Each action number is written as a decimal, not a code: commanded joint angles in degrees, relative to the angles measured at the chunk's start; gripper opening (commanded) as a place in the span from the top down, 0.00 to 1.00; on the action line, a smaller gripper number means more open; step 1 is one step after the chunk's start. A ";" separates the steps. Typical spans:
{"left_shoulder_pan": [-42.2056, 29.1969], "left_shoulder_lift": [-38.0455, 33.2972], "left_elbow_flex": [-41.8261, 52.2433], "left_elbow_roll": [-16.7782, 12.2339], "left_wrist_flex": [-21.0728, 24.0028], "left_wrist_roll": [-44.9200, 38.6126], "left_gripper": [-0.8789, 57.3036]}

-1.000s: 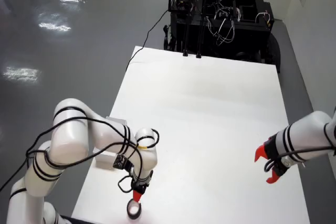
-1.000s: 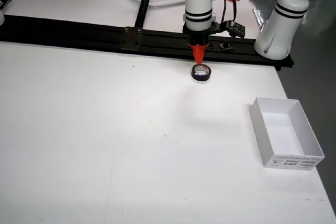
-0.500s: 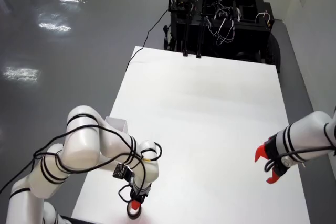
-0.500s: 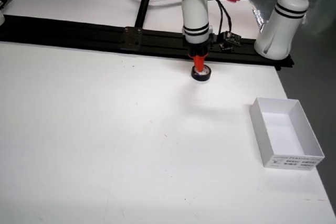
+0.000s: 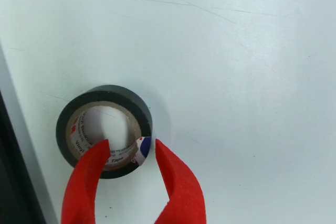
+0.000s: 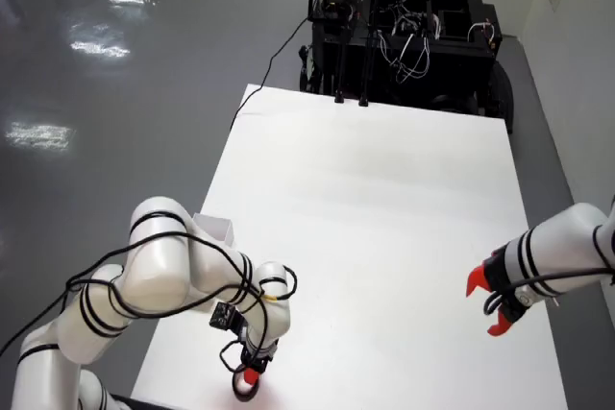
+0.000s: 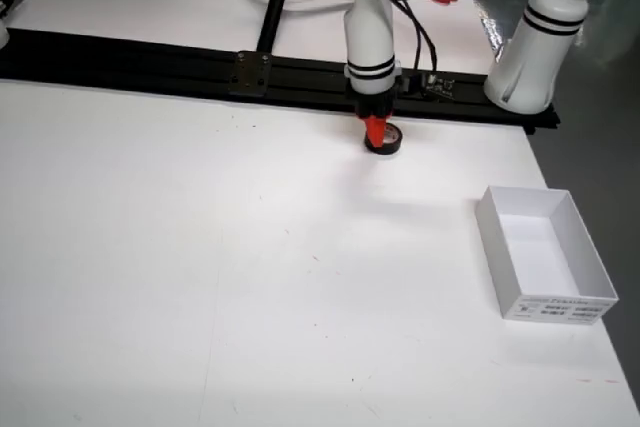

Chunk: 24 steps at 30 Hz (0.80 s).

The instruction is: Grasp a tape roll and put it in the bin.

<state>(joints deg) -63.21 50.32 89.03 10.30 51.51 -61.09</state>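
Observation:
A black tape roll (image 5: 113, 98) with a tan core lies flat on the white table (image 5: 236, 77). In the wrist view my gripper (image 5: 131, 148) is open with its red fingers (image 5: 176, 182) astride the roll's near wall, the left finger over the hole and the right one outside the roll. In the overhead view the gripper (image 6: 251, 369) points down on the roll (image 6: 244, 387) at the table's near edge. In the side view the gripper (image 7: 375, 130) stands on the roll (image 7: 388, 143). The white bin (image 7: 545, 257) sits open and empty to the right.
In the overhead view a second arm with a red gripper (image 6: 488, 304) rests at the table's right edge, and the bin (image 6: 215, 229) shows partly behind my arm. A black rail (image 7: 150, 62) runs along the table edge just behind the roll.

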 commanded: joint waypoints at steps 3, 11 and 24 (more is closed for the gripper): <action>1.07 0.57 0.00 1.65 -3.26 -0.25 0.68; 1.69 1.36 0.00 1.74 -3.96 -0.25 0.73; 1.69 2.41 -0.09 1.57 -4.14 -0.25 0.99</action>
<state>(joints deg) -61.86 51.88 89.03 11.84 47.75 -61.32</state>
